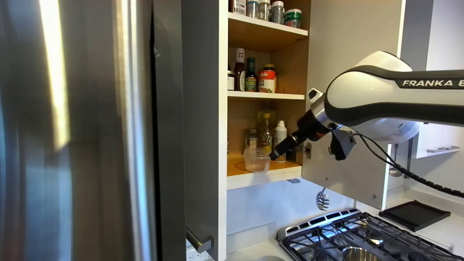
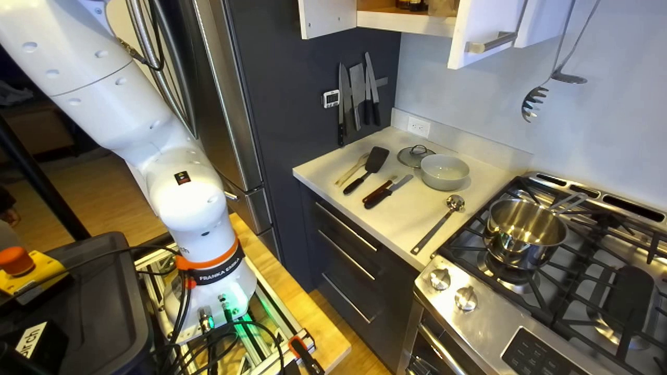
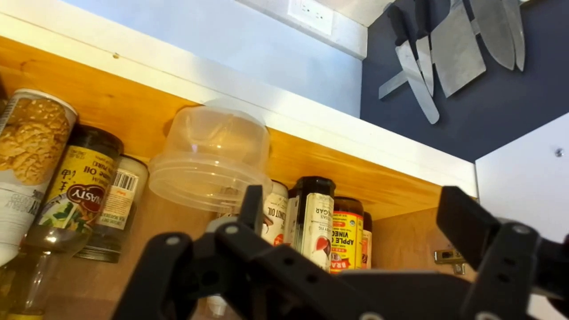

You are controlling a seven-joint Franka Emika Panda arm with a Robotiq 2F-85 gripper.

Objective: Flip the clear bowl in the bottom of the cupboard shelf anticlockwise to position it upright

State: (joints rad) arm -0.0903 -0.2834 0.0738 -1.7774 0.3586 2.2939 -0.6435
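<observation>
The clear bowl (image 1: 256,161) stands upright, wide rim up, at the front edge of the bottom cupboard shelf (image 1: 236,169). In the wrist view, which is upside down, the bowl (image 3: 213,151) has its base on the shelf (image 3: 346,180) near the white front edge. My gripper (image 1: 272,156) comes in from the right at rim height. In the wrist view the gripper (image 3: 353,206) is open, with nothing between its fingers. One fingertip overlaps the bowl's rim; I cannot tell if they touch. The gripper is out of view in an exterior view.
Several bottles and jars (image 1: 266,136) stand close behind the bowl. A middle shelf (image 1: 266,95) is above. The open cupboard door (image 1: 348,159) is beside the arm. A fridge (image 1: 90,145) is at the left. The stove (image 1: 362,232) with a pot (image 2: 523,234) is below.
</observation>
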